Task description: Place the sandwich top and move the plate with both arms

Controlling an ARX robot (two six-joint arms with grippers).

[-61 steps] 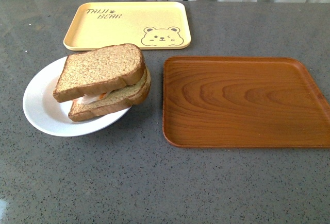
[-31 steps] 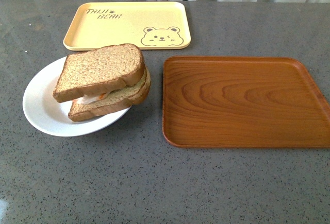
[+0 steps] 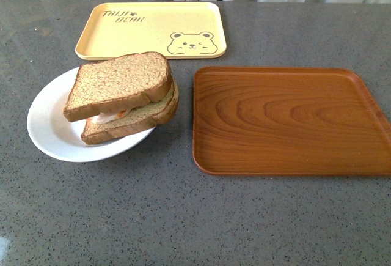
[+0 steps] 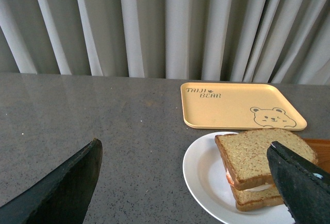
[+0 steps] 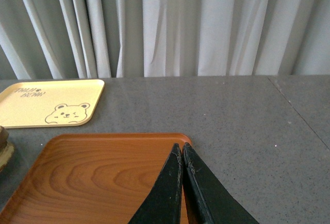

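A grey speckled table [image 3: 183,217] fills the front view, and pale pleated curtains [image 5: 170,23] hang behind its far edge.

The biggest thing on it is a brown wooden tray [image 3: 287,119] on the right, lying flat with nothing on it. A yellow tray [image 3: 146,30] with a bear print lies farther back and to the left, clear of the wooden one.

The white plate [image 3: 49,125] sits on the table at the left, in front of the yellow tray and just beside the wooden tray without touching it. Its far rim comes close to the yellow tray's near edge; whether they touch cannot be told.

The sandwich top [image 3: 116,82], a speckled brown slice with a darker crust, lies on the plate on 1 lower slice [image 3: 137,119]. It is skewed and slightly tilted, overhanging the lower slice to the left. A little white and orange filling [image 3: 107,117] shows between the 2 slices.

In the left wrist view the left gripper [image 4: 184,145] has its 2 black fingers [image 4: 62,188] spread wide apart, holding nothing, with the plate and sandwich beyond them.

In the right wrist view the right gripper [image 5: 181,147] has its 2 fingers pressed together, holding nothing, with the wooden tray beyond them.
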